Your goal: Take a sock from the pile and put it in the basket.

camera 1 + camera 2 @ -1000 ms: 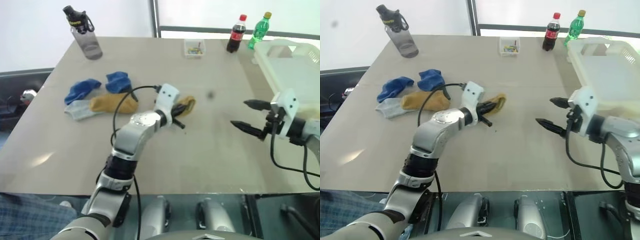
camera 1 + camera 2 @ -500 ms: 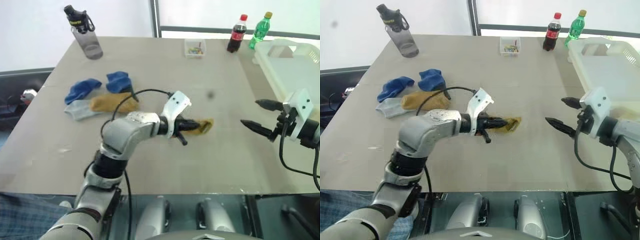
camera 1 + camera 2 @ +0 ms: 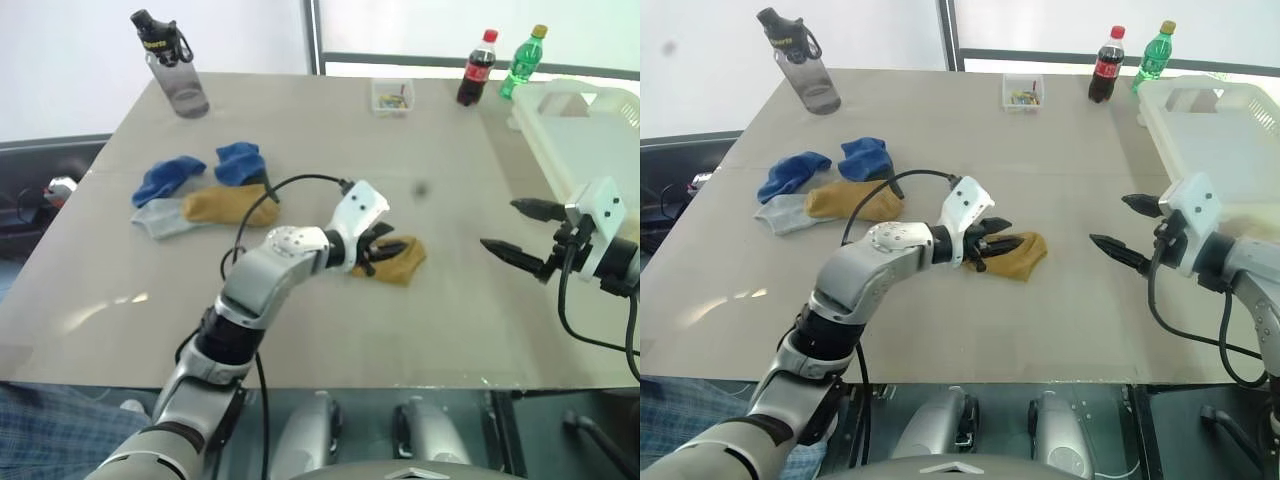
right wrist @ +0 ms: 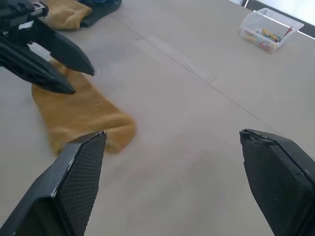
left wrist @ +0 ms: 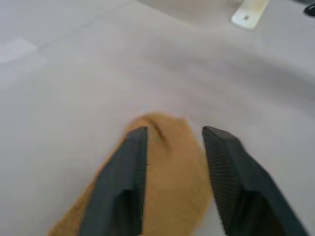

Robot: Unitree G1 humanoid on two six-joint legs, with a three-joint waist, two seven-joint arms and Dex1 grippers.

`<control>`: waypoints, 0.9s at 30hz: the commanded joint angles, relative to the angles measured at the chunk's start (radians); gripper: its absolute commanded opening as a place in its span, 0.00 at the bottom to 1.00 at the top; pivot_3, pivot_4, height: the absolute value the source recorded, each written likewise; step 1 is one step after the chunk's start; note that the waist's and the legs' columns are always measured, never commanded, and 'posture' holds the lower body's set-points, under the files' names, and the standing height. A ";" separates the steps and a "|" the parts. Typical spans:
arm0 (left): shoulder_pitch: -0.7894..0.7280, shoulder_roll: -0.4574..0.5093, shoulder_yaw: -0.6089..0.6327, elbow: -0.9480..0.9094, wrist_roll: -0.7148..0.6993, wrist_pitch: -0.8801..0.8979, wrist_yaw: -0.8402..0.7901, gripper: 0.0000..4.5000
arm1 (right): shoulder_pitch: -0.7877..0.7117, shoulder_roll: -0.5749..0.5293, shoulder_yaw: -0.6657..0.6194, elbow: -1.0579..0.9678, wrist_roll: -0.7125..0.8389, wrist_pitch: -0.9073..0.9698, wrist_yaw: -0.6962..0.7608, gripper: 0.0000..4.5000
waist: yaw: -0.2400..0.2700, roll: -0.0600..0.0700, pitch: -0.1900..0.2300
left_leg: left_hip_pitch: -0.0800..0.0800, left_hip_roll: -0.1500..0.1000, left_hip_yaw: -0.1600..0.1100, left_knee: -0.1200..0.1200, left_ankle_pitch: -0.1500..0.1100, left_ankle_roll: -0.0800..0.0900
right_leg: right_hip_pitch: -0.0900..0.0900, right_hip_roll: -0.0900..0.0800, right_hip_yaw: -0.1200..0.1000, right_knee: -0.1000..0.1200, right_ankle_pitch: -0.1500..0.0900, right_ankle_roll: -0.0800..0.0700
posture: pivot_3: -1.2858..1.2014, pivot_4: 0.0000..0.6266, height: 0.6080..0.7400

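Observation:
A mustard sock [image 3: 402,259] lies flat on the table's middle, apart from the pile [image 3: 200,190] of blue, grey and mustard socks at the left. My left gripper [image 3: 388,243] is open, its fingers [image 5: 123,177] straddling the near end of the sock [image 5: 170,167] without clamping it. My right gripper [image 3: 500,224] hangs open and empty a little to the sock's right. The right wrist view takes in the sock [image 4: 78,113] and the left gripper [image 4: 82,82]. The basket [image 3: 600,140], a translucent-white tub, stands at the table's right edge just behind my right gripper.
A grey water bottle [image 3: 170,65] stands at the back left. A small clear box of coloured bits [image 3: 390,96], a cola bottle [image 3: 472,68] and a green bottle [image 3: 522,62] line the back edge. Bare tabletop lies between the sock and the basket.
The left gripper carried the mustard sock rightward from the pile, then opened and let it go. The sock now lies on the table, and the left hand is still at it.

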 commanded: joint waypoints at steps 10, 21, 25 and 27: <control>0.088 0.201 0.108 -0.128 0.062 -0.248 -0.089 0.99 | -0.004 -0.021 -0.034 -0.034 0.018 -0.002 0.001 1.00 | -0.004 0.000 0.000 | 0.001 0.001 0.000 0.000 0.000 0.000 | 0.000 0.000 0.000 0.000 0.000 0.000 | 0.52 0.24 1.00; 0.239 0.419 0.163 0.012 0.191 -0.802 -0.284 0.99 | -0.027 -0.018 -0.008 -0.004 0.010 -0.011 0.015 1.00 | 0.007 0.000 0.000 | 0.000 0.000 0.000 0.000 0.000 0.000 | 0.000 -0.002 -0.001 -0.002 0.000 0.000 | 0.52 0.24 1.00; 0.234 0.424 0.126 0.122 0.257 -0.937 -0.320 0.99 | -0.033 -0.016 -0.003 0.002 0.007 -0.015 0.017 1.00 | 0.001 0.000 0.000 | 0.000 0.000 0.000 0.000 0.000 0.000 | 0.000 -0.001 -0.001 -0.001 0.000 0.000 | 0.52 0.24 1.00; 0.226 0.412 0.110 0.173 0.273 -0.975 -0.338 0.99 | -0.035 -0.015 -0.002 0.004 0.005 -0.017 0.019 1.00 | 0.000 0.000 0.000 | 0.000 0.000 0.000 0.000 0.000 0.001 | 0.000 -0.001 -0.001 -0.001 0.000 0.000 | 0.52 0.24 1.00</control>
